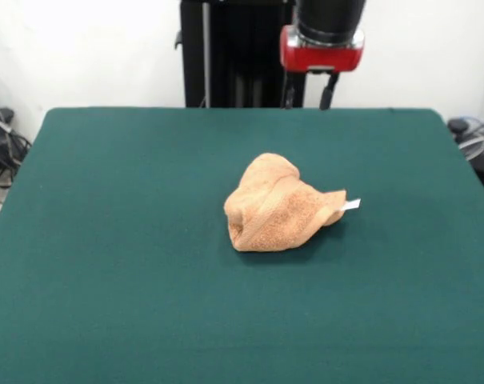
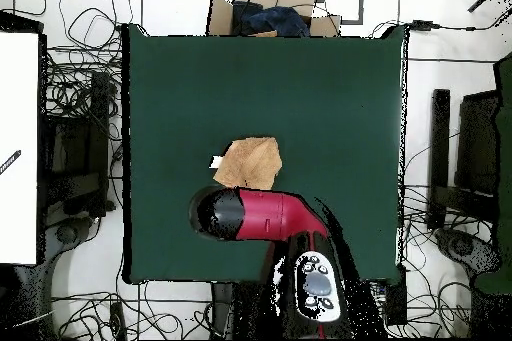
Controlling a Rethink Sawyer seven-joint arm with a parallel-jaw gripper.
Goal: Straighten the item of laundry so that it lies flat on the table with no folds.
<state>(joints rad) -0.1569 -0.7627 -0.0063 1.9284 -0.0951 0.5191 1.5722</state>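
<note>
The orange-tan towel (image 1: pixel 282 204) lies crumpled in a rounded heap near the middle of the dark green table (image 1: pixel 106 240), with folds and a woven band across its front. Its small white tag (image 1: pixel 350 206) sticks out at the right. In the overhead view the towel (image 2: pixel 250 162) is a bunched patch on the table (image 2: pixel 330 97). My gripper (image 1: pixel 309 98) hangs under the red wrist at the table's far edge, above and behind the towel. It is open and empty. In the overhead view the arm's black end (image 2: pixel 215 212) hides it, just beside the towel.
The black pedestal (image 1: pixel 226 52) stands behind the far edge. A cardboard box (image 2: pixel 265 2) with dark cloth sits off the table's opposite end. Cables (image 2: pixel 85 87) lie on the floor on both sides. A white panel (image 2: pixel 18 147) stands at the left.
</note>
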